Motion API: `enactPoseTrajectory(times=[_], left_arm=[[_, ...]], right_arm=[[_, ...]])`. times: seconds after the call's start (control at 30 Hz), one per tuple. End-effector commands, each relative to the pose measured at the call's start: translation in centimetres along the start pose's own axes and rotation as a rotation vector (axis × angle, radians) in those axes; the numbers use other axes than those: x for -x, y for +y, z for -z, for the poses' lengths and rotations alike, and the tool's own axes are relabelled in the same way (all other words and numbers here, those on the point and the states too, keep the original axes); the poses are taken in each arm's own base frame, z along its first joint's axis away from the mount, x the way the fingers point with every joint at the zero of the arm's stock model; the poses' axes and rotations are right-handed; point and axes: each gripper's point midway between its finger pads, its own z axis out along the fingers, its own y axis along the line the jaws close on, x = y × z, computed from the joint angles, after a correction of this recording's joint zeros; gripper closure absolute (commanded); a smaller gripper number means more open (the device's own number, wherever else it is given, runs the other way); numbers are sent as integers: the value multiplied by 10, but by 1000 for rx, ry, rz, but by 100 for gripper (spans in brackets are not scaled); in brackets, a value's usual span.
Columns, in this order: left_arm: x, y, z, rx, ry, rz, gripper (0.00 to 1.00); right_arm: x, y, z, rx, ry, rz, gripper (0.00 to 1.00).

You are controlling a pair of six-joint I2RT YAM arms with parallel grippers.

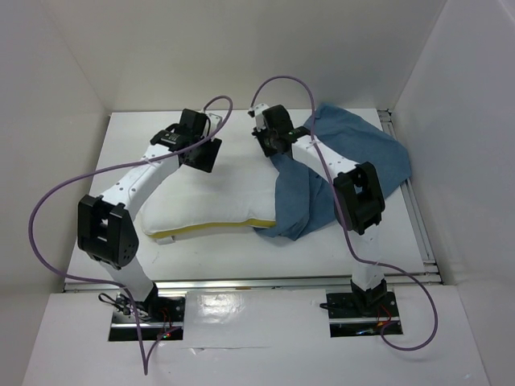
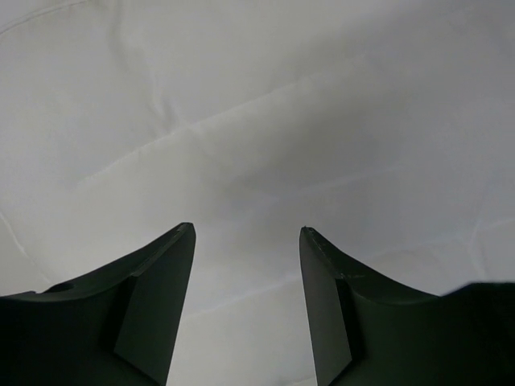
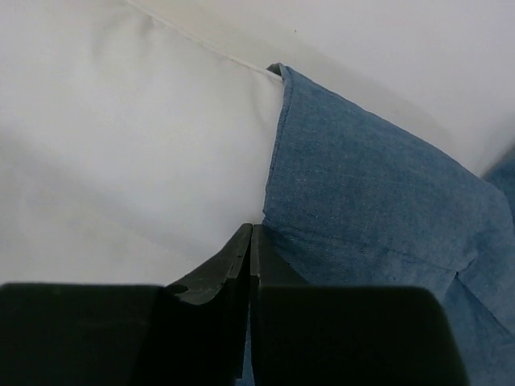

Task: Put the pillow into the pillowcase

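Note:
The white pillow (image 1: 213,197) lies across the middle of the table, its yellow strip (image 1: 217,227) along the near edge. The dusty-blue pillowcase (image 1: 358,157) lies to the right and covers the pillow's right end. My left gripper (image 1: 203,157) is open and empty, pointing down at the pillow's far left part; its view shows only white pillow cloth (image 2: 241,121) between the fingers (image 2: 247,233). My right gripper (image 1: 269,149) is shut on the pillowcase's hem (image 3: 278,161) at the far side of the pillow (image 3: 121,145), with blue cloth pinched between the jaws (image 3: 252,229).
White walls enclose the table on the left, back and right. A metal rail (image 1: 414,217) runs along the table's right edge and another along the near edge. Purple cables (image 1: 48,201) loop from both arms.

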Motion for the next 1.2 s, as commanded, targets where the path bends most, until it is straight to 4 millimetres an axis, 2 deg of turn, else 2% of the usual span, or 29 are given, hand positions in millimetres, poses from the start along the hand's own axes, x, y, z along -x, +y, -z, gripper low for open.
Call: enactPoseTrajectory(times=[0.0, 0.07, 0.13, 0.17, 0.2, 0.23, 0.27, 0.3, 0.33, 0.37, 0.4, 0.43, 0.47, 0.5, 0.57, 0.7, 0.77, 0.8, 0.87, 0.93, 0.97, 1.0, 1.1, 1.13, 1.17], left_arm=[[16, -7, -7, -48, -49, -47, 32], [20, -9, -13, -62, -64, -75, 31], [26, -11, -27, -79, -72, -148, 30], [40, -9, -28, -98, -99, -160, 30], [44, -2, -33, -102, -96, -164, 30], [35, 1, -48, -112, -37, -157, 30], [54, 5, -44, -121, -68, -146, 30], [55, 7, -48, -134, -53, -110, 30], [54, 16, -52, -143, -35, -81, 32], [52, 15, -58, -170, -11, -62, 32], [52, 17, -61, -174, -9, -45, 32], [52, 21, -61, -169, -8, -26, 32], [49, 19, -65, -182, 1, -25, 33], [49, 18, -65, -182, 2, -16, 33], [50, 17, -65, -193, 0, -16, 33], [48, 16, -67, -193, 2, -16, 33], [48, 16, -67, -193, 3, -7, 33], [48, 16, -67, -193, 3, -7, 33], [43, 15, -69, -195, 15, -6, 33], [41, 15, -67, -195, 16, -6, 33], [42, 17, -65, -185, 7, -6, 33], [38, 16, -66, -186, 18, -6, 33], [40, 19, -63, -174, 10, -7, 33], [42, 19, -64, -173, 1, -7, 33], [42, 19, -64, -173, 1, -7, 33]], right_arm=[[19, -16, -3, -59, -57, 11, 94], [17, -14, -3, -46, -50, 21, 99], [18, -10, -3, -25, -52, 22, 100], [19, -11, -2, -25, -52, 22, 100], [17, -10, -2, -23, -42, 22, 100], [22, -14, 0, -43, -53, 21, 98], [25, -17, 3, -57, -50, 21, 93], [28, -20, 9, -72, -50, 20, 87], [35, -26, 18, -104, -72, 18, 71], [27, -27, 21, -115, -54, 18, 61], [28, -30, 25, -126, -65, 26, 52], [37, -29, 38, -138, -98, 42, 46], [33, -30, 42, -146, -93, 42, 40], [21, -29, 42, -143, -67, 53, 38], [13, -32, 46, -164, -50, 63, 37], [-15, -33, 43, -175, 17, 78, 37], [-22, -35, 41, -170, 39, 74, 46], [-25, -33, 37, -156, 46, 75, 63], [-29, -30, 33, -124, 50, 69, 83], [-17, -32, 28, -107, 31, 62, 98], [-18, -26, 21, -73, 35, 50, 100], [-2, -25, 22, -60, 9, 49, 100], [18, -10, 17, 28, -27, 11, 100], [41, -9, 23, 44, -76, 13, 100], [51, 1, 24, 76, -94, 12, 100]])
